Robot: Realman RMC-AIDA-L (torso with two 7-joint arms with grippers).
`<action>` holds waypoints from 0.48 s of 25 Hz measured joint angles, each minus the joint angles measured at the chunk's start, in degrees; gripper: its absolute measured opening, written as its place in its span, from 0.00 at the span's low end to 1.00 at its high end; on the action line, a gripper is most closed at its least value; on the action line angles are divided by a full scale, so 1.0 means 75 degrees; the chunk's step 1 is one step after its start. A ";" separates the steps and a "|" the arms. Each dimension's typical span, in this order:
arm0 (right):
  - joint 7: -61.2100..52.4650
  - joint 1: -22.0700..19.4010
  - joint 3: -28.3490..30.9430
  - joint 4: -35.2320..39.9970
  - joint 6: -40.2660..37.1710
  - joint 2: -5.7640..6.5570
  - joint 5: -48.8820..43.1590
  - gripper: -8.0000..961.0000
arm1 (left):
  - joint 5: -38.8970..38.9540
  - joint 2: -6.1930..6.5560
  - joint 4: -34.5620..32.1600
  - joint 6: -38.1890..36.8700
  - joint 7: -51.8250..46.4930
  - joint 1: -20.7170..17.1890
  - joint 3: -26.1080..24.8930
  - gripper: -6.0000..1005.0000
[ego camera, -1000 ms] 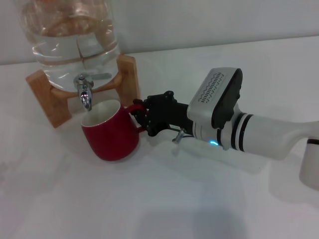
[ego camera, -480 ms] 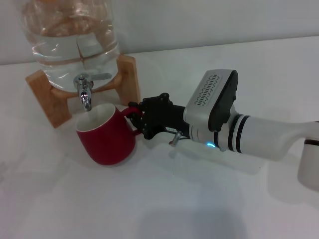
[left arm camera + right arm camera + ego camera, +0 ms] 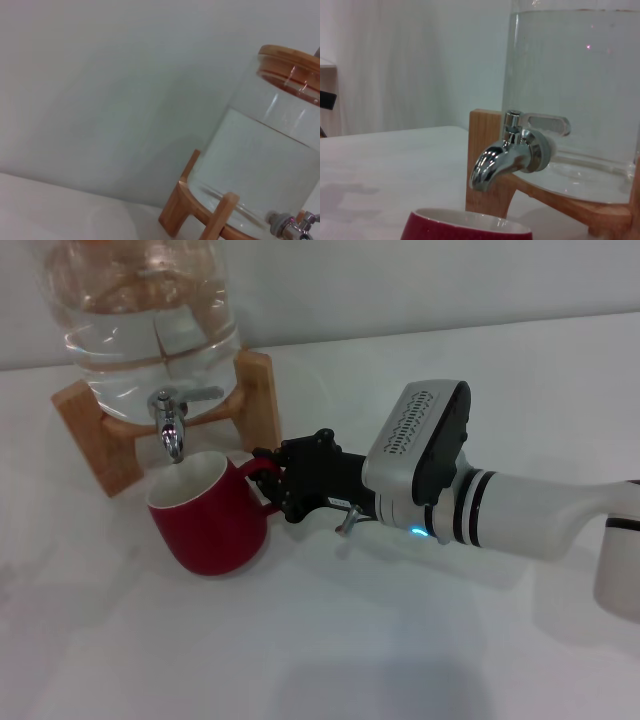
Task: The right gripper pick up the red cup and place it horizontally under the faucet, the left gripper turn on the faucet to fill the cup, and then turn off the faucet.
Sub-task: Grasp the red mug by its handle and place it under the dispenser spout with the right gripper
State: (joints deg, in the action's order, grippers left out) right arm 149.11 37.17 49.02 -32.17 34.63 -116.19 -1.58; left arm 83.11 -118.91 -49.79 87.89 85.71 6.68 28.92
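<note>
Red cup (image 3: 208, 525): a squat, glossy ceramic mug, rigid and breakable, likely weighty for its size and slippery on the glaze; the loop handle (image 3: 262, 480) is the sound grip point. It is held just above the white worktop (image 3: 300, 640) toward the far left corner, rim directly below the faucet (image 3: 170, 430) spout. The right gripper (image 3: 275, 480) has its black fingers pinched on the handle. The faucet is polished chrome with a flat lever, fitted to a clear glass water jar (image 3: 140, 310) on a wooden stand (image 3: 255, 395). The left gripper is out of sight.
</note>
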 joint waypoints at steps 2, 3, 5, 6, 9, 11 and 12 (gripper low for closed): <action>-0.0004 0.0009 0.0000 0.0000 -0.0012 0.0000 0.0000 0.16 | 0.0024 0.0000 0.0006 0.0000 0.0010 0.0000 0.0000 0.88; -0.0004 0.0009 0.0000 0.0000 -0.0012 0.0000 0.0000 0.16 | 0.0025 0.0000 0.0006 0.0000 0.0010 0.0000 0.0000 0.88; -0.0006 0.0020 0.0000 -0.0007 -0.0101 0.0001 0.0000 0.16 | 0.0027 0.0000 0.0006 -0.0001 0.0010 0.0000 0.0000 0.88; -0.0007 0.0029 0.0001 -0.0023 -0.0165 0.0000 0.0000 0.16 | 0.0028 0.0000 0.0006 0.0000 0.0010 0.0000 0.0000 0.88; -0.0022 0.0062 0.0003 -0.0049 -0.0284 0.0000 0.0000 0.16 | 0.0031 0.0000 0.0006 0.0000 0.0010 0.0000 0.0000 0.88; -0.0026 0.0074 0.0003 -0.0051 -0.0291 0.0000 0.0000 0.16 | 0.0034 0.0000 0.0006 -0.0001 0.0010 -0.0001 0.0000 0.88; -0.0026 0.0076 0.0003 -0.0051 -0.0292 0.0000 0.0000 0.16 | 0.0035 0.0000 0.0006 -0.0003 0.0010 0.0000 0.0000 0.88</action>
State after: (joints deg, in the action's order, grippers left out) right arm 148.91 37.74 49.04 -32.55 32.44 -116.19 -1.58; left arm 83.37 -118.91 -49.74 87.86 85.78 6.68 28.91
